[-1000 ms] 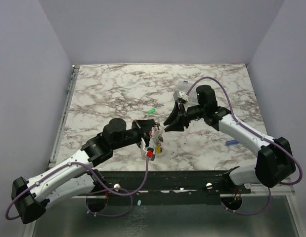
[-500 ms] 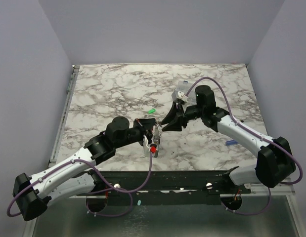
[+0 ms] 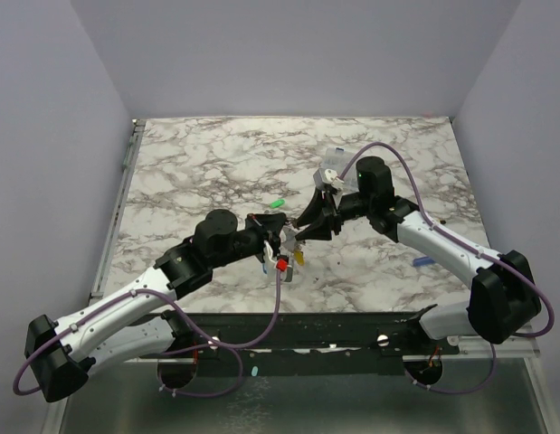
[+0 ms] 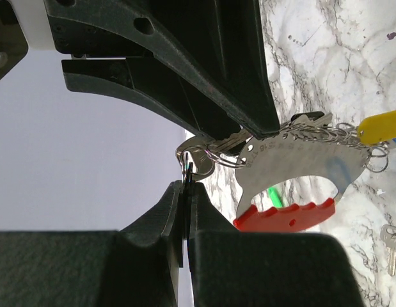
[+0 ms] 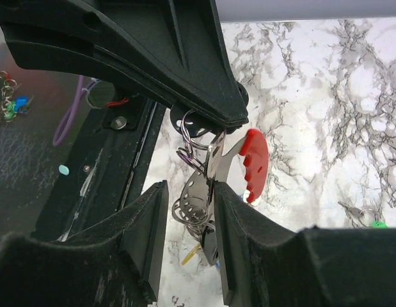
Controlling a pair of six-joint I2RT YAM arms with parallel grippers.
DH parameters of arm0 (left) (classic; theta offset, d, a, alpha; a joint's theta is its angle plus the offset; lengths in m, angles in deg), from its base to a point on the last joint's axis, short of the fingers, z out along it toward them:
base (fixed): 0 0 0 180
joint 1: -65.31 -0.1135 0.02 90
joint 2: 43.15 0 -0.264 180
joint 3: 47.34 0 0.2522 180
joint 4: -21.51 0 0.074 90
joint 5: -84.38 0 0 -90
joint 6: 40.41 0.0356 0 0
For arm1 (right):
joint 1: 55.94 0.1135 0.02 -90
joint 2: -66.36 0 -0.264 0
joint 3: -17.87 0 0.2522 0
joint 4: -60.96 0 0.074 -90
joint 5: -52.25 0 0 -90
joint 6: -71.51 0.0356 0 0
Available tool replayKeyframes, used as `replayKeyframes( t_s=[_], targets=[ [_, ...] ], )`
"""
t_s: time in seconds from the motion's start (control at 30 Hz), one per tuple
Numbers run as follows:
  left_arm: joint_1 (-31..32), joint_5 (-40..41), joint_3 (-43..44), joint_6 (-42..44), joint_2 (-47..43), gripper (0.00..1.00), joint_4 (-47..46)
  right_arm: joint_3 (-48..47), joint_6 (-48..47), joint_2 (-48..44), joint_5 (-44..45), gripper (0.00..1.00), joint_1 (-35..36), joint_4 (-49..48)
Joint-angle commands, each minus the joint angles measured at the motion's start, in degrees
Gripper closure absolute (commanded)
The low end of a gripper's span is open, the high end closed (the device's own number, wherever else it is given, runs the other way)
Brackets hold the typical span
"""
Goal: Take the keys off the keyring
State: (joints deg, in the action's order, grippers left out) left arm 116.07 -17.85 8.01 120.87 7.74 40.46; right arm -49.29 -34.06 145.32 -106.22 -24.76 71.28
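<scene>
My left gripper (image 3: pixel 278 244) is shut on the thin keyring (image 4: pixel 187 171) and holds the bunch above the table; in its own view the fingertips (image 4: pixel 175 192) pinch the wire. From the ring hang several keys (image 4: pixel 313 121), a yellow tag (image 4: pixel 380 125) and a flat metal plate with a red toothed edge (image 4: pixel 284 214). My right gripper (image 3: pixel 303 231) is open, its jaws astride the hanging bunch (image 5: pixel 201 211); one finger (image 5: pixel 226 211) touches the metal plate, the other stands apart. The red edge (image 5: pixel 255 160) and the ring loops (image 5: pixel 190 137) show there too.
A loose key with a green tag (image 3: pixel 279 203) lies on the marble behind the grippers, also seen in the right wrist view (image 5: pixel 370 220). A blue stick (image 3: pixel 424 261) lies at the right. A clear plastic box (image 3: pixel 334 163) stands behind the right arm. Another loose key (image 4: pixel 391 246) lies on the table.
My left gripper has held the bunch almost in place. My right gripper has barely moved, and its jaws stand around the bunch.
</scene>
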Motion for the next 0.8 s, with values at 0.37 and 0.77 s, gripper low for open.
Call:
replayKeyframes(
  t_s=[0.37, 0.77],
  targets=[
    [0.6, -0.3, 3.0, -2.1, 1.3, 1.00, -1.8, -1.3, -1.7, -0.3, -1.6, 0.55, 0.8, -1.2],
    [0.9, 0.3, 4.4, -3.3, 3.0, 1.00, -1.5, -2.1, -6.3, 0.4, -3.1, 0.74, 1.2, 1.8]
  ],
)
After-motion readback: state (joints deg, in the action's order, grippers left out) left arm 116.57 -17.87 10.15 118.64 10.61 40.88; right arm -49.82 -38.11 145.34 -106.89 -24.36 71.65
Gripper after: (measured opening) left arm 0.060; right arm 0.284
